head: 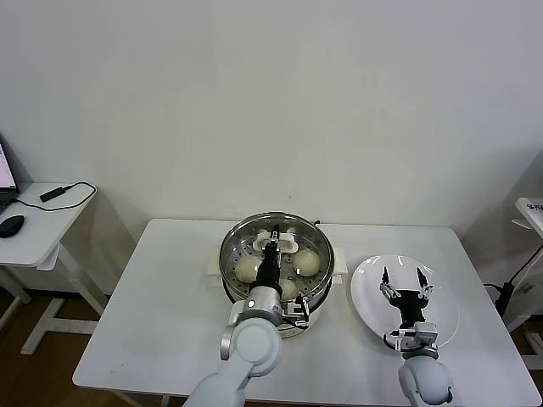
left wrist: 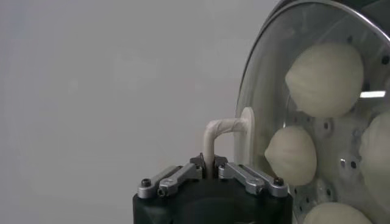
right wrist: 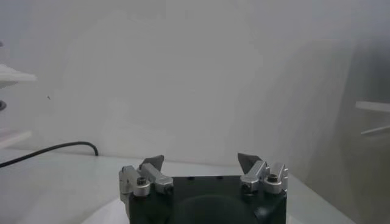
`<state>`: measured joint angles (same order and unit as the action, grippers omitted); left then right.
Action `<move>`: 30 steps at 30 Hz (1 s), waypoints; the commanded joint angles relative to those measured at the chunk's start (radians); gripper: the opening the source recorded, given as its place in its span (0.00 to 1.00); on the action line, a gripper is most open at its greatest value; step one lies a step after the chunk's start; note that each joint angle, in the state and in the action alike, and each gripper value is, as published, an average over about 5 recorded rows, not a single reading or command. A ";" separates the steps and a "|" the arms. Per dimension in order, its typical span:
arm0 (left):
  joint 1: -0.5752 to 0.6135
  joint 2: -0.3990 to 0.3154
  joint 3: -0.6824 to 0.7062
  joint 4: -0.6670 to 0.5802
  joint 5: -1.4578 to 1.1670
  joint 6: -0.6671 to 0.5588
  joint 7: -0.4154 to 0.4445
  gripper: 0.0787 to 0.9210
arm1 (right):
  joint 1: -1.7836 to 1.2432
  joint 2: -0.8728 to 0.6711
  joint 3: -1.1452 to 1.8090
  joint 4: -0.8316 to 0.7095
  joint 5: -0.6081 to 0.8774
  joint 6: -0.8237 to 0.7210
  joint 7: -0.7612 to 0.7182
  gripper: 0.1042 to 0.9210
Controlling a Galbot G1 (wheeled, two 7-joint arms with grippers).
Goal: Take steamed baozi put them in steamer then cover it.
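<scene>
Cover (left wrist: 268,97) handle clamped in left pincer (left wrist: 209,169)

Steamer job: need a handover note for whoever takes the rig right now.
Left gripper: shut on the cover handle, lid over the steamer.
Right gripper: open, empty, over the white plate.
Baozi: inside the steamer on the perforated tray; plate holds none.
Done: buns loaded, lid brought to the pot.
Left: confirm the lid is seated (can't tell from these views), release the handle, pull the left arm back.
</scene>
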<state>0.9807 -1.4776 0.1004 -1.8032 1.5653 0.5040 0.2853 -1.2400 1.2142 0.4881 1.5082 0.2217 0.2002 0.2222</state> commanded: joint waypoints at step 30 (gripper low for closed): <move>0.076 0.087 0.020 -0.190 -0.046 -0.020 0.032 0.53 | 0.003 -0.008 0.007 0.009 0.009 0.000 0.001 0.88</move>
<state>1.0234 -1.4558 0.1036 -1.8619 1.5897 0.4749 0.2987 -1.2388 1.2063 0.4952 1.5163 0.2279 0.2022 0.2223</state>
